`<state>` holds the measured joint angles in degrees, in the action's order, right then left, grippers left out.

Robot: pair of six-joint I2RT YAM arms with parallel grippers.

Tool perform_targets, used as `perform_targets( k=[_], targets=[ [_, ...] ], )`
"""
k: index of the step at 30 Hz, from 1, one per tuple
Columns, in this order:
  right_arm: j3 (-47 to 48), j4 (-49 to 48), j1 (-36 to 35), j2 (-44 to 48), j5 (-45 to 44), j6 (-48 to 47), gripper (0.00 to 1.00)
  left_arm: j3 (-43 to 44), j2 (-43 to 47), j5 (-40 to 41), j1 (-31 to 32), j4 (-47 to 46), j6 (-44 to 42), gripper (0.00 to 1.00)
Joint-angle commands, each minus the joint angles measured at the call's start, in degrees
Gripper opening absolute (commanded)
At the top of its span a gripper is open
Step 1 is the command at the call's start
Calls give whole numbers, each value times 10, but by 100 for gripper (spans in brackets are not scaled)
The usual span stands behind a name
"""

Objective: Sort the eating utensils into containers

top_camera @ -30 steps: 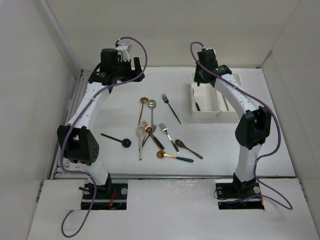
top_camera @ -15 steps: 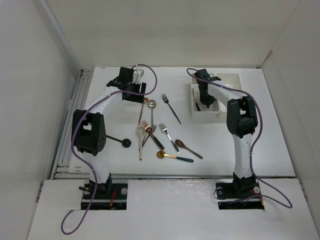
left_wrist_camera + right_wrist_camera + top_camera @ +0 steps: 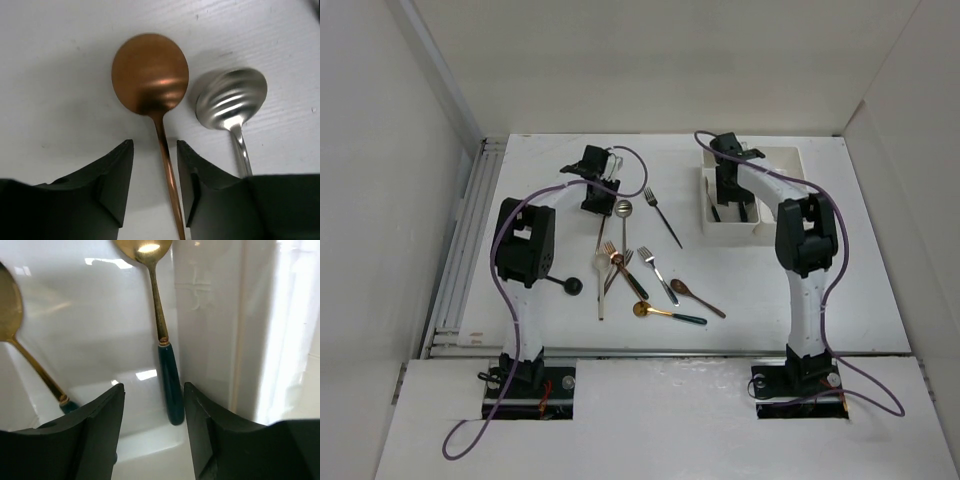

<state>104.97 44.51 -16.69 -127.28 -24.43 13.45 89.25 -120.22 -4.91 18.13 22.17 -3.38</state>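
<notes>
Both arms have come in over the last second. Seen from above, the left gripper (image 3: pixel 598 198) has swung from the far corner onto the top of the loose utensils (image 3: pixel 620 268) on the table (image 3: pixel 820 290). The right gripper (image 3: pixel 727 203) has dipped into the left bin of the two containers (image 3: pixel 725 233).

Left wrist view: the fingers (image 3: pixel 110 185) straddle the thin neck of the copper spoon (image 3: pixel 150 75) with a gap on each side, so they are spread and not yet pinching. The spoon lies flat, its bowl just past the fingertips. A silver spoon (image 3: pixel 231 97) lies just beside it on the right, not touching. I judge the pinch should close squarely on the copper neck, low against the table, with the right finger kept off the silver handle. A straight lift should then leave the neighbour undisturbed.

Right wrist view: the fingers (image 3: pixel 95 430) are spread and hold nothing. Below them in the bin lie a gold spoon (image 3: pixel 159 315) with a dark green handle and a second gold spoon (image 3: pixel 20 335) at the left. This arm should rise straight out, clear of the bin wall.

No brand or writing is legible; a faint embossed mark (image 3: pixel 195 292) on the bin wall cannot be read.
</notes>
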Motion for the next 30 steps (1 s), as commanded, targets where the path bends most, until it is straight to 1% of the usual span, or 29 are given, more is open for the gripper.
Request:
perform_targets(
  k=[1, 3, 4, 5, 8, 9, 14, 16, 18, 19, 21, 22, 23, 24, 25, 26, 27, 28, 29, 30],
  targets=[
    [11, 5, -2, 69, -2, 0, 57, 40, -7, 36, 12, 4, -2, 36],
    [11, 5, -2, 87, -2, 0, 58, 40, -14, 36, 12, 4, -2, 31],
    [11, 5, -2, 92, -7, 0, 58, 46, -21, 36, 12, 9, 3, 28],
    [6, 5, -2, 99, -12, 0, 58, 46, -29, 36, 12, 9, 3, 19],
    [6, 5, -2, 118, -18, 0, 58, 51, -42, 36, 12, 21, 3, 2],
    [6, 5, -2, 118, -19, 0, 58, 51, -42, 36, 12, 21, 9, 0],
    [6, 10, -2, 146, -25, 0, 58, 51, -36, 36, 12, 21, 14, 0],
    [6, 10, -2, 161, -25, 0, 58, 64, -15, 36, -4, 21, 20, 0],
    [6, 10, -2, 185, -25, 0, 61, 94, -2, 6, -17, 26, 27, 0],
    [6, 10, -2, 196, -4, 0, 63, 108, 12, -6, -31, 33, 27, 0],
    [-9, -22, -2, 235, 17, 0, 71, 132, 28, -31, -42, 33, 33, 0],
    [-16, -35, -11, 250, 44, 0, 76, 154, 44, -54, -50, 33, 40, 0],
    [-33, -69, -24, 279, 82, -6, 87, 172, 60, -75, -50, 25, 45, 0],
    [-42, -89, -33, 294, 83, -11, 92, 172, 61, -75, -50, 25, 45, 0],
    [-53, -112, -43, 307, 108, -11, 97, 185, 79, -98, -50, 16, 45, 0],
    [-71, -134, -66, 318, 162, -11, 100, 185, 88, -114, -50, 9, 52, 0],
    [-78, -177, -78, 334, 192, -11, 100, 190, 97, -129, -50, 2, 58, 0],
    [-85, -201, -91, 339, 221, -11, 100, 190, 107, -145, -50, -14, 74, 0],
    [-92, -223, -115, 339, 272, -1, 100, 190, 124, -180, -50, -23, 84, 0],
    [-98, -243, -127, 339, 292, 8, 100, 190, 130, -199, -50, -30, 93, 0]
  ],
)
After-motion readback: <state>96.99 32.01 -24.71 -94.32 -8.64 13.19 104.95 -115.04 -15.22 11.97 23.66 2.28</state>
